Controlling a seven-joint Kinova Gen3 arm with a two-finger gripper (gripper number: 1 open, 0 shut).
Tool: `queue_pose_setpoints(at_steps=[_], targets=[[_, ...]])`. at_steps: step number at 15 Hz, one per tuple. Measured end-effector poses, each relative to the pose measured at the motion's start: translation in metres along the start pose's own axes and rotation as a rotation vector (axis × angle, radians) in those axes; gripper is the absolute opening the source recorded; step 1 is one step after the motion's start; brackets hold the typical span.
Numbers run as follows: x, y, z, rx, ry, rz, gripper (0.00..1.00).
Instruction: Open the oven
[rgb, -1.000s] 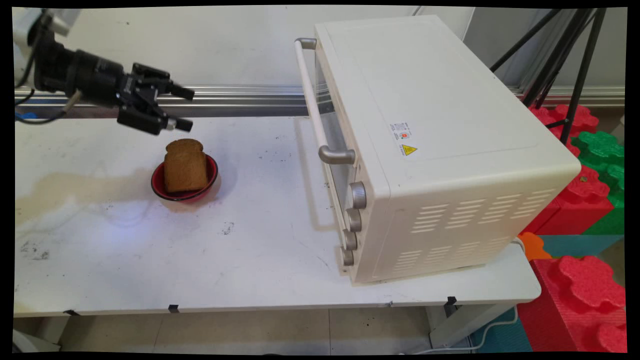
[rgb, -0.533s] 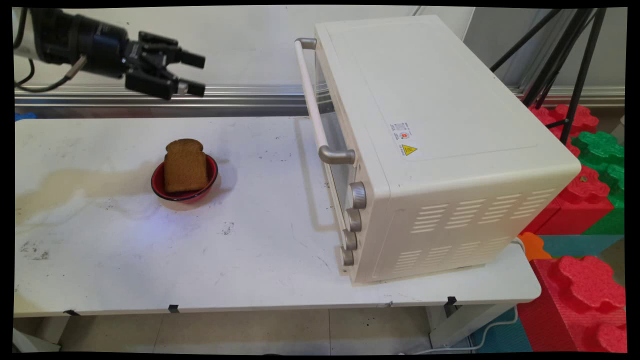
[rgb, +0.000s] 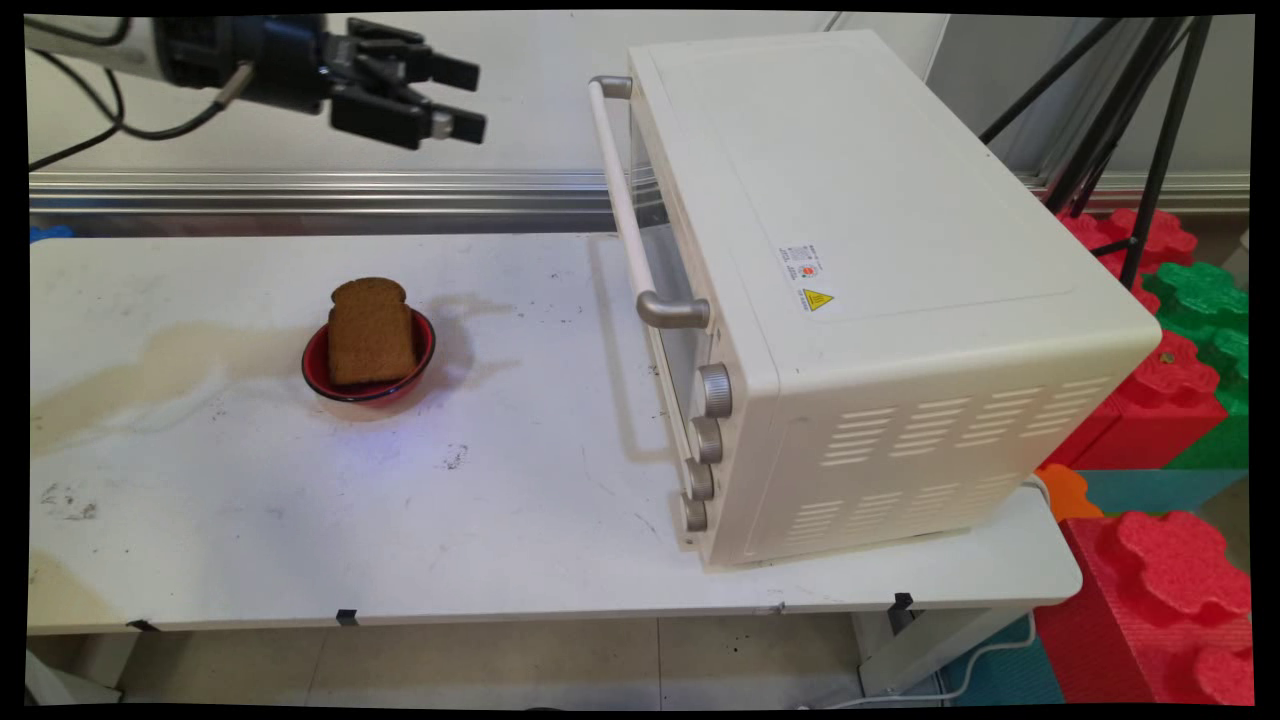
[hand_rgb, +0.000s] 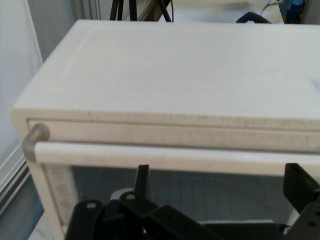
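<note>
White table (rgb: 500, 500), scuffed and stained, pale wall and metal rail (rgb: 300, 190) behind. Red and green foam blocks (rgb: 1160, 600) on floor at 3 to 5 o'clock, black tripod (rgb: 1150, 120) legs at 2 o'clock.

Cream oven (rgb: 850, 250) on table at 3 o'clock, front facing 9 o'clock. Door looks shut. Bar handle (rgb: 620, 190) across door's top edge, four knobs (rgb: 708, 440) in a column at the front's near end.

Red bowl (rgb: 318, 375) at 9 o'clock of table centre, well apart from oven. Brown bread (rgb: 370, 335) slice leaning in bowl, top edge over the rim at 12 o'clock.

Gripper (rgb: 475, 98) high off table at 11 o'clock, pointing toward 3 o'clock at oven front, level with handle's far end. Fingers spread wide, nothing between them. Near handle, not touching: clear gap in main view. Well above bowl and bread, off to their 1 o'clock. Black cables (rgb: 100, 110) hanging off arm at 10 o'clock.

Hand view: gripper (hand_rgb: 220, 175) facing oven (hand_rgb: 190, 70) door head-on, handle (hand_rgb: 165, 155) running 9 to 3 o'clock just above the fingertips, glass below. Nothing gripped. Bowl and bread untouched.
</note>
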Motion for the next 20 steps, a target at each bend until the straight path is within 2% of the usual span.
queue_pose_setpoints(at_steps=[11, 19, 20], targets=[[0.01, 0.002, 0.073, -0.026, -0.001, 0.003, 1.0], [0.009, 0.005, 0.103, -0.036, -0.012, 0.008, 1.0], [0.009, 0.005, 0.104, -0.037, -0.012, 0.009, 0.0]])
